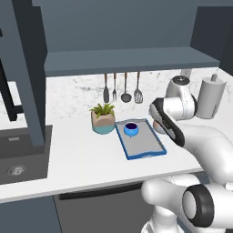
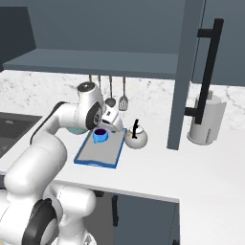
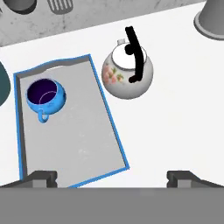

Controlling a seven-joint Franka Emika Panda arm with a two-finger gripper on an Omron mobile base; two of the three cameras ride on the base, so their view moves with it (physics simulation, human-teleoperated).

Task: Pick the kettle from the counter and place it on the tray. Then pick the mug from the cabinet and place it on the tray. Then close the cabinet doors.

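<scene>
On plain white worktop [image 3: 183,109]: mottled round kettle [image 3: 127,72], black arched handle, just beside blue-rimmed grey tray [image 3: 74,144] carrying glossy blue mug [image 3: 45,96]. Tray's near corner cut off. Hand [image 3: 111,177] open, empty.

Glossy white rounded arm [image 2: 33,162], bulbous link shells; dark grey-black joint rings at elbow and base; grey round cap on upper joint; small dark square-ended fingertips [image 3: 41,176] on two-finger gripper [image 3: 112,177].
</scene>
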